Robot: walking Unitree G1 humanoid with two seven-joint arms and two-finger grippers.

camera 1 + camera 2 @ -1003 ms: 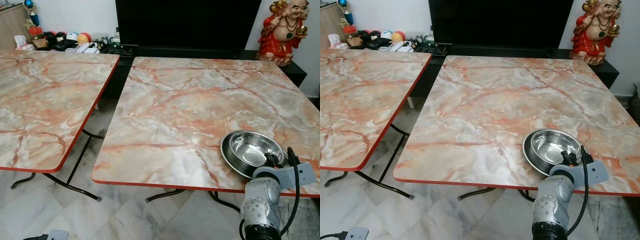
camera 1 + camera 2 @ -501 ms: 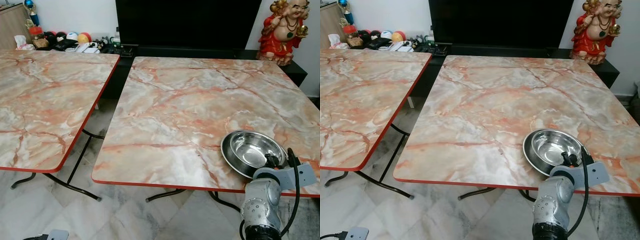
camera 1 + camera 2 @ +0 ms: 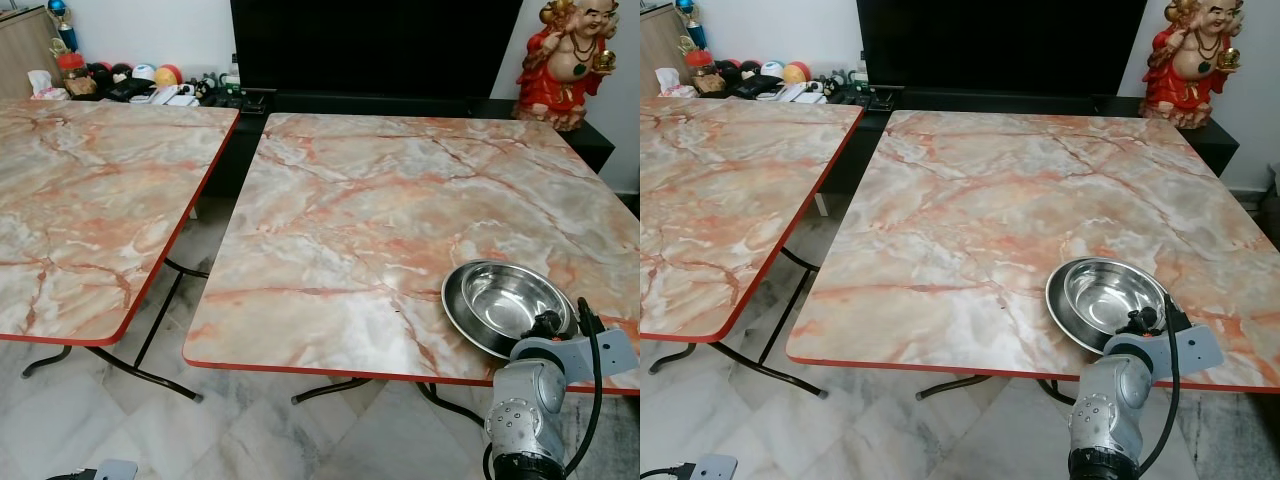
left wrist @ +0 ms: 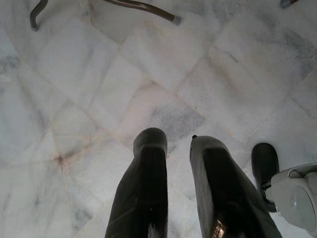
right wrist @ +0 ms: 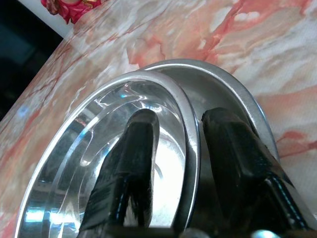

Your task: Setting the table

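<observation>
Bowl (image 3: 503, 303) is polished steel, stiff, light, slick, sitting near the front right corner of the marble table (image 3: 380, 200); right gripper (image 5: 181, 148) stands open astride its near rim, likely the only graspable spot; left gripper (image 4: 178, 163) idles slightly parted over floor.

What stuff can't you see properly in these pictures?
- In the head views the silver right wrist hides the right gripper and the near rim of the steel bowl.
- In the right wrist view the bowl seems to be two stacked; how many cannot be told.
- The small things on the low black cabinet by the far wall are too small to name.
- The statue is cut off by the top edge.
</observation>
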